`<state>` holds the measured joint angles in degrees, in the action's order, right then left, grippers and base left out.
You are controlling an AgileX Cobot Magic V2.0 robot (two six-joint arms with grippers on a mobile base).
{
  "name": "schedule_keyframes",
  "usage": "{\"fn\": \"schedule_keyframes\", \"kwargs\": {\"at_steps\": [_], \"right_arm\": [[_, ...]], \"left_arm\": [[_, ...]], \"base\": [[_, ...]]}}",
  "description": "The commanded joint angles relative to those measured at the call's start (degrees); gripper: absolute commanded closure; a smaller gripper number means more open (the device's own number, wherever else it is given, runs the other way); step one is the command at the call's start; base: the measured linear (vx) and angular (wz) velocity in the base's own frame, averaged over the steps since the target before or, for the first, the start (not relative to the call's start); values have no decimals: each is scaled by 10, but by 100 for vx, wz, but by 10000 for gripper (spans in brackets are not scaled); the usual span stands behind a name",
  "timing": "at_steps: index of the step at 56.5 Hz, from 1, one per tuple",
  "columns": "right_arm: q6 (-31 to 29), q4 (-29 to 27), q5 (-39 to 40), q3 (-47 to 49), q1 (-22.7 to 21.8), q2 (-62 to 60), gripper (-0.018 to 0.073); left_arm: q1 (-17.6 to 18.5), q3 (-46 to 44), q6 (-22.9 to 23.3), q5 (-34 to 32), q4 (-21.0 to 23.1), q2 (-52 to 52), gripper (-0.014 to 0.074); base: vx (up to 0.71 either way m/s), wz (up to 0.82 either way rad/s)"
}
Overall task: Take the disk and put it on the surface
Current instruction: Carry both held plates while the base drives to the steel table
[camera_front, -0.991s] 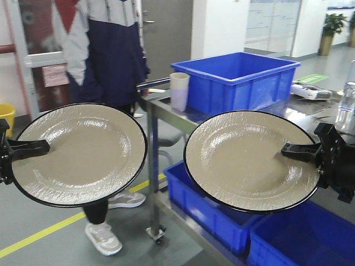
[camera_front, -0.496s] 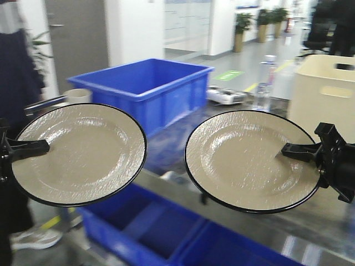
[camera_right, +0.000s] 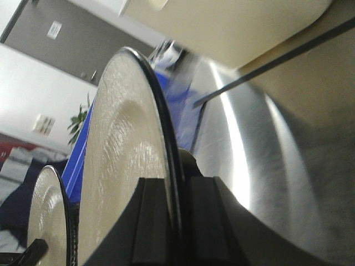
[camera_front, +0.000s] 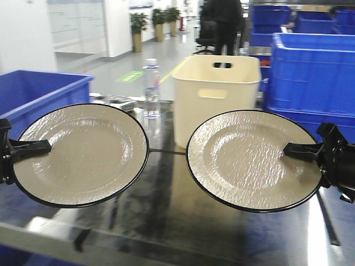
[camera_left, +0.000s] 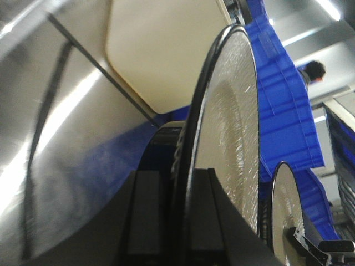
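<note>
exterior front-facing | glossy surface (camera_front: 166, 227), black tape line (camera_front: 166, 151) | cream bin (camera_front: 216, 94), blue crates (camera_front: 310, 72) behind

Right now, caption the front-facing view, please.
Left gripper holds left plate, right gripper holds right plate, above glossy tabletop; cream bin behind.

The surface (camera_front: 166, 221) spreads below and ahead of my left fingers (camera_front: 30, 147) and right fingers (camera_front: 302, 149). It is dark, glossy and streaked with reflected light, and thin black tape lines (camera_front: 166, 151) cross it, one between my two sets of fingers and another below the right ones. Farther out, about midway between them, a cream bin (camera_front: 216, 94) with a handle slot stands upright on it; toward my left fingers, near the bin but apart from it, a clear water bottle (camera_front: 151, 83) stands beside a flat grey object (camera_front: 113, 103) too blurred to name.
</note>
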<state>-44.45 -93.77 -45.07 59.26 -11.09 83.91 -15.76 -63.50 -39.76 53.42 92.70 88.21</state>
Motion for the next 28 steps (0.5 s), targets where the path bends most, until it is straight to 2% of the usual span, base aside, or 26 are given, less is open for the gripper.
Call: {"fn": "schedule_keyframes", "kwargs": {"at_steps": [1, 14, 28], "right_arm": [[4, -70, -30, 21, -2, -23, 568], [4, -70, -30, 21, -2, -23, 568], [4, -70, -30, 21, -2, -23, 568]], "left_arm": [[3, -21, 9, 34, 98, -29, 604], [3, -21, 9, 33, 98, -29, 604], [3, -21, 9, 33, 98, -29, 604]], "base": [[14, -55], [11, -44], [6, -25]]}}
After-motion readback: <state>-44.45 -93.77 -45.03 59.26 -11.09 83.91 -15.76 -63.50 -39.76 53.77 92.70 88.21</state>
